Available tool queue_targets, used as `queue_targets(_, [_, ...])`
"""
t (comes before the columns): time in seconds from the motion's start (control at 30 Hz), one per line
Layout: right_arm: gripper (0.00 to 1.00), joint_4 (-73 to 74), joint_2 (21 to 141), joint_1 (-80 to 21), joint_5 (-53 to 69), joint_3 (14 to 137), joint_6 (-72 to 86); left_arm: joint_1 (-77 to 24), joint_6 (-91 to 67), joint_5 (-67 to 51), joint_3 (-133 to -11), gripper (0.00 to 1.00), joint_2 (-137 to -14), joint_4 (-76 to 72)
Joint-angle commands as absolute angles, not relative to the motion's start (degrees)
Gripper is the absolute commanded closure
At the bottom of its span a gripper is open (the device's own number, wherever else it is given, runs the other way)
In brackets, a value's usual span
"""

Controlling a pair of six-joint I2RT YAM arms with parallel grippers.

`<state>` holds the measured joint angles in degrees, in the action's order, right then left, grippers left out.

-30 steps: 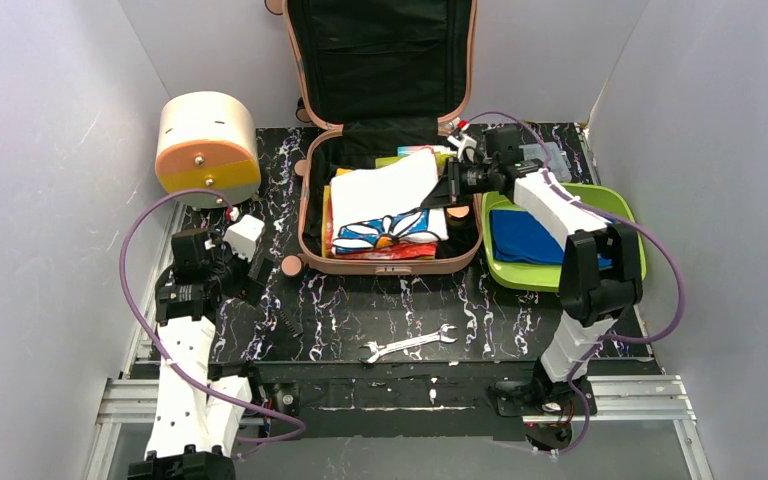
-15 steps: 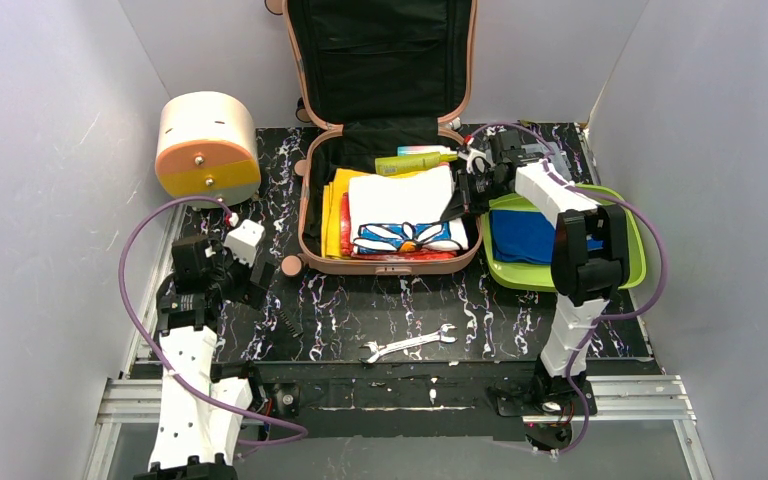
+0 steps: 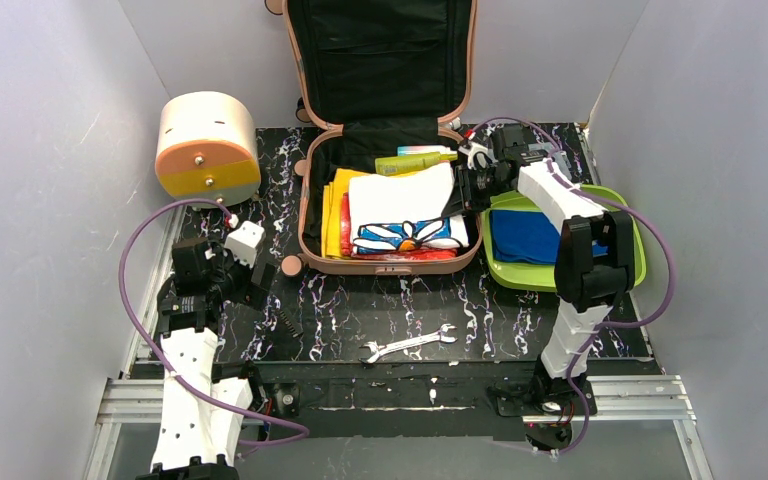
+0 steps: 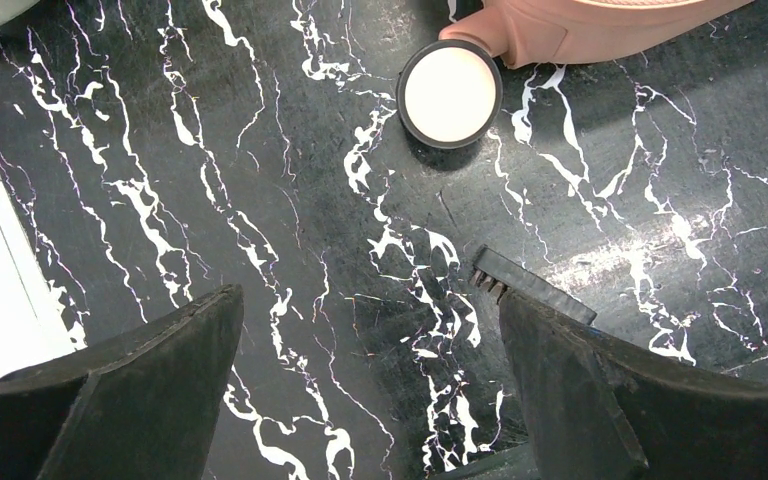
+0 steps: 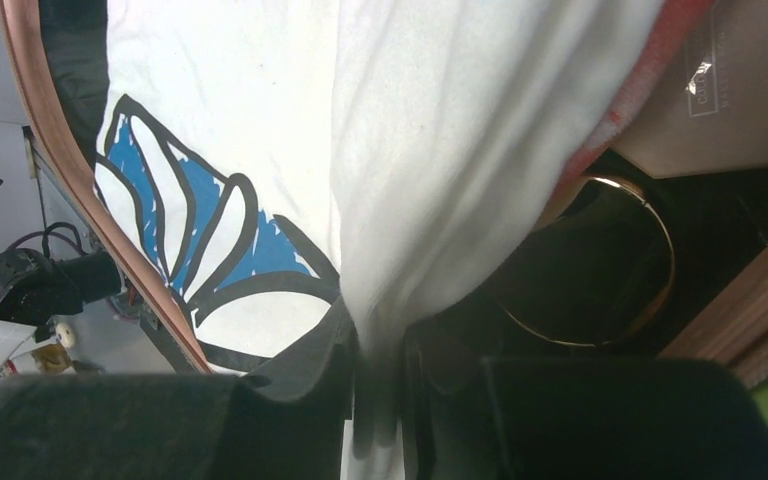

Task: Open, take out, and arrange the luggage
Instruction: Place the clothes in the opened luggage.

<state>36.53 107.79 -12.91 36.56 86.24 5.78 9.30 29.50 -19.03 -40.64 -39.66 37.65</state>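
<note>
Salmon-pink luggage (image 3: 380,60) lies open at upper centre. Right gripper (image 5: 375,345) pinches the white shirt (image 5: 440,120) inside it. Left gripper (image 4: 368,300) gapes wide, holding nothing.

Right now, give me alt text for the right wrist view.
The right hand pinches a fold of white cloth printed with a blue, black-outlined flower. The salmon-pink rim of the luggage curves down the left, and a gold-rimmed round item lies at right.
</note>
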Motion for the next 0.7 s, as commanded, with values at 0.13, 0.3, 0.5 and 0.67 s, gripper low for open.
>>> queue_targets(0.13, [0.7, 36.7, 103.8, -12.8, 39.0, 87.4, 6.2, 10.2, 29.0, -21.3, -39.9, 0.01, -39.5, 37.5])
queue_targets(0.3, [0.61, 37.0, 103.6, -12.9, 38.2, 87.6, 6.3, 10.5, 28.8, -21.7, -39.9, 0.01, -39.5, 37.6])
queue_targets(0.5, [0.74, 37.2, 103.3, -13.3, 38.3, 88.1, 5.9, 10.7, 28.7, -22.3, -39.9, 0.01, -39.6, 37.7])
queue_targets(0.67, [0.99, 37.5, 104.9, -13.8, 39.9, 89.4, 6.0, 11.0, 28.7, -22.8, -39.9, 0.01, -39.7, 37.8])
